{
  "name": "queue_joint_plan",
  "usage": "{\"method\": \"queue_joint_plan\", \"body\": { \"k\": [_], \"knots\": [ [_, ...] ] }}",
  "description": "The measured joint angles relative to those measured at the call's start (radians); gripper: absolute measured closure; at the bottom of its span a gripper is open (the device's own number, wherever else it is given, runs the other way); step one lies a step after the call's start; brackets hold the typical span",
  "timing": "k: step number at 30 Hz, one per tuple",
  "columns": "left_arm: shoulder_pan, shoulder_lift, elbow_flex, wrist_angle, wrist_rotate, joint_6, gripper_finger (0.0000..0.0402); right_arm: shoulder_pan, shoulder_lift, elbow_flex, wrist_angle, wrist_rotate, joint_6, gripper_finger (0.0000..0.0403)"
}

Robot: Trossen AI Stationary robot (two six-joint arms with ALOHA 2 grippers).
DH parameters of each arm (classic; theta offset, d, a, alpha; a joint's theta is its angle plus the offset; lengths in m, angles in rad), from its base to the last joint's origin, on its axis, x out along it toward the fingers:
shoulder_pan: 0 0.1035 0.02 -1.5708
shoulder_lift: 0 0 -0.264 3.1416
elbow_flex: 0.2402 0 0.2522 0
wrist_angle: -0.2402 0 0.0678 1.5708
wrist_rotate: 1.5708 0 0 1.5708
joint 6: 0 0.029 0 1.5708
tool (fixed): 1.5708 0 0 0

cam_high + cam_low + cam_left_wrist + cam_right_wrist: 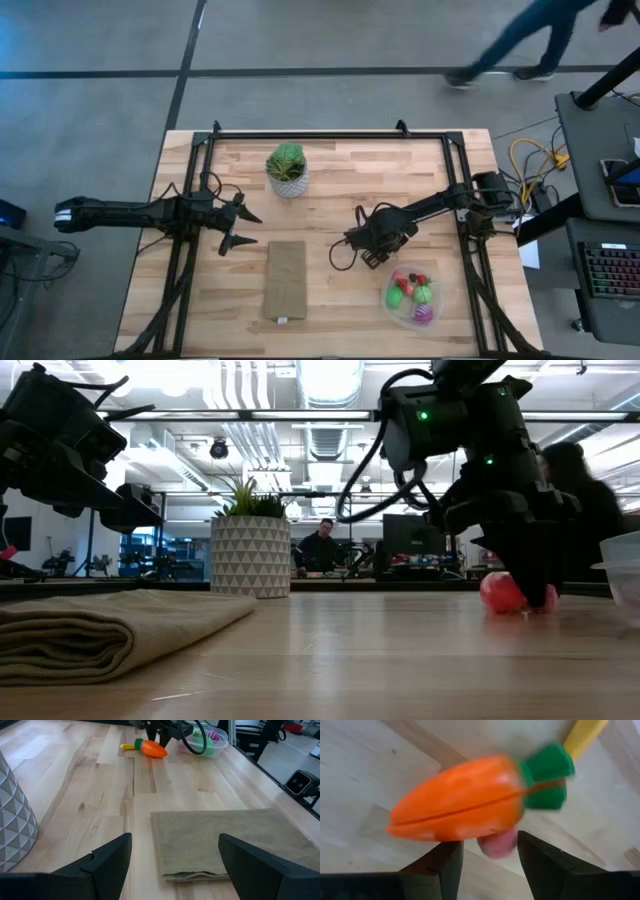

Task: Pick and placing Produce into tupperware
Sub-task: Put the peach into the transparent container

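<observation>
Overhead, right gripper point(374, 256) lowered near the table's middle, just up and left of the clear tupperware point(413, 297) already holding red, green and magenta produce point(412, 290); left gripper point(240, 227) parked with jaws spread between plant pot point(288, 170) and brown folded cloth point(285, 281). Low down, dark fingers hiding part of a reddish piece on the wood. Up close from the right wrist, fingers point(435, 867) released and apart beneath an orange toy carrot point(465, 797) with green top, lying on the table beside a pink piece point(498, 842); from the left wrist, same carrot point(152, 748) just beside the tupperware point(205, 742).

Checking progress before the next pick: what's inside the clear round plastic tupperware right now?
In the clear round plastic tupperware, red, green and magenta toy produce pieces show. Anything beneath them is covered.
</observation>
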Motion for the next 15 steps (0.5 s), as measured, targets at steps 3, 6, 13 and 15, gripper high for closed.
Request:
{"method": "queue_joint_plan", "body": {
  "k": [3, 6, 13, 15],
  "knots": [
    [0.000, 0.000, 0.000, 0.000, 0.000, 0.000, 0.0118, -0.008, 0.000, -0.005, 0.029, 0.000, -0.006, 0.0227],
    [0.000, 0.000, 0.000, 0.000, 0.000, 0.000, 0.0118, -0.015, 0.000, -0.008, 0.025, 0.000, -0.011, 0.0227],
    [0.000, 0.000, 0.000, 0.000, 0.000, 0.000, 0.0118, -0.015, 0.000, -0.032, 0.027, -0.004, -0.033, 0.0230],
    [0.000, 0.000, 0.000, 0.000, 0.000, 0.000, 0.0118, -0.015, 0.000, -0.035, 0.026, -0.011, -0.036, 0.0236]
  ]
}}
